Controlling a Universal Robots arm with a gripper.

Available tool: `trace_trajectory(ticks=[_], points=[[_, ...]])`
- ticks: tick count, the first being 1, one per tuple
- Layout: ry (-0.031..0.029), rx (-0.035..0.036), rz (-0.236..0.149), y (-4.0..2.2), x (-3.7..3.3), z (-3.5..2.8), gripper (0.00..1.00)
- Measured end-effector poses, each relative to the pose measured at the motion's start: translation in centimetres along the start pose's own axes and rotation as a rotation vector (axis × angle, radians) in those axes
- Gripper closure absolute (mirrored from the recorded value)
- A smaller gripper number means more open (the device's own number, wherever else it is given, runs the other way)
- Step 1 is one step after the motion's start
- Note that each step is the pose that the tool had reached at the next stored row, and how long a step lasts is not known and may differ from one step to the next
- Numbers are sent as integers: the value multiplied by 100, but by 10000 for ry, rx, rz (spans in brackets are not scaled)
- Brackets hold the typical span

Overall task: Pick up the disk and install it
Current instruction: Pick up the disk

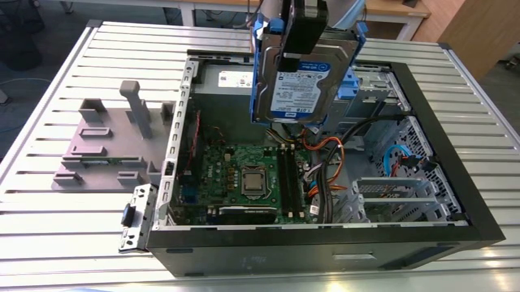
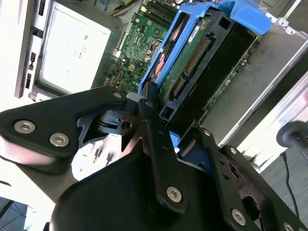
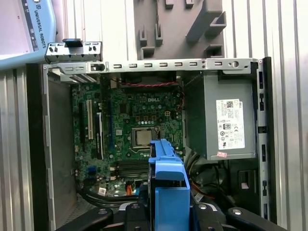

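Exterior view: gripper (image 1: pixel 302 36) clamped on the disk (image 1: pixel 302 79), held upright and clear above the open computer case (image 1: pixel 455 182), label side toward the camera, blue carrier bracket (image 1: pixel 262 67) framing its edges. Lower edge of the disk well above the motherboard (image 1: pixel 252 176), free air beneath. Directly behind, near the far wall, the grey power supply box (image 1: pixel 231 82); to the exterior view's right of the disk, the blue-tabbed drive cage (image 1: pixel 369 85). Inside the case — motherboard with its square processor socket, orange and black cables (image 1: pixel 325 164) bundled beside it, a metal card bracket (image 1: pixel 394 191) low toward the exterior view's right. Outside the case, on the slatted table (image 1: pixel 65 231), a grey plastic stand (image 1: pixel 114 140) with upright posts, well apart toward the exterior view's left.

Second wrist view: black fingers (image 2: pixel 159 154) pinched on the disk (image 2: pixel 192 62), its connector edge and green circuit board exposed, blue bracket (image 2: pixel 245 14) running along the rim. Motherboard (image 2: pixel 144 33) beyond it, power supply box (image 2: pixel 72 48) to the side.

First wrist view: looking down into the case past the blue bracket (image 3: pixel 166 183) gripped between the black fingers. Below it — motherboard (image 3: pixel 130 125), power supply box (image 3: pixel 226 120) tight against one wall, cables (image 3: pixel 207 173) near the bracket. Grey stand (image 3: pixel 192 24) beyond the case's perforated metal edge (image 3: pixel 163 64).
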State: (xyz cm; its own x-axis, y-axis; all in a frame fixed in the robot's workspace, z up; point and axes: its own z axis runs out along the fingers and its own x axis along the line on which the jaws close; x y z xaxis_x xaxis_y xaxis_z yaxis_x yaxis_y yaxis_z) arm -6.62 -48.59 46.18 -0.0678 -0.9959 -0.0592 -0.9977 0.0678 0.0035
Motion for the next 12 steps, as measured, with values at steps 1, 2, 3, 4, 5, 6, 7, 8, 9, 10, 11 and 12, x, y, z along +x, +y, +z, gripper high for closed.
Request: trace_trajectory(ticks=[1,2,3,4,5,6,7,8,9,10,11,12], points=[[0,0,0,-1,10,-1,64],[0,0,0,-1,21,-1,64],[0,0,0,-2,31,-2,64],[1,0,1,-3,41,-3,64],[1,0,0,-4,53,-3,64],[0,0,0,-4,64,-4,64],[2,0,0,-5,75,-5,64],[0,0,1,-6,85,-5,64],[0,0,0,-6,96,-6,64],[0,1,0,-7,107,-6,64],[1,0,0,-8,118,-7,64],[0,0,0,-9,129,-8,64]])
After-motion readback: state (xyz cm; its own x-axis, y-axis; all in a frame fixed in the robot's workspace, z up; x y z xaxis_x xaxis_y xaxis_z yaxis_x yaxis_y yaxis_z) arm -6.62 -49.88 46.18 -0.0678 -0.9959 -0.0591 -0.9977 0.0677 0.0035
